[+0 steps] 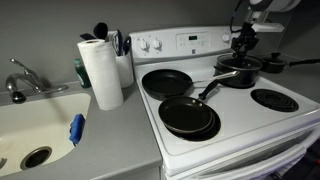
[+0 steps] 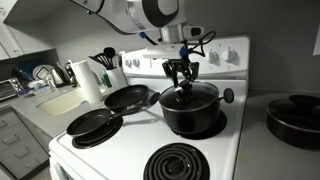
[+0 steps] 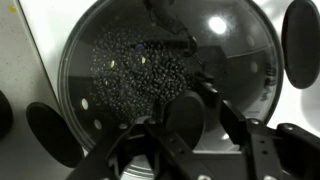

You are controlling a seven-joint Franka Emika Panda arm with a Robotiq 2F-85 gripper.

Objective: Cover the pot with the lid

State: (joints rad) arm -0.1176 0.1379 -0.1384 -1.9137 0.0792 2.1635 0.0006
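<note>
Apparently seated already on the black saucepan (image 2: 192, 114) — glass lid (image 3: 120, 70), stiff, slick, breakable; best taken by its centre knob (image 3: 185, 120). Gripper (image 2: 181, 82) straddling that knob, fingers spread — gripping or not, cannot tell.

The black, deep-sided pot (image 2: 195, 120) stands upright at the far right of the white bench (image 1: 235, 105). The round clear glass lid (image 3: 120, 60), thin metal-rimmed and speckled with droplets, lies level over the pot's mouth.
</note>
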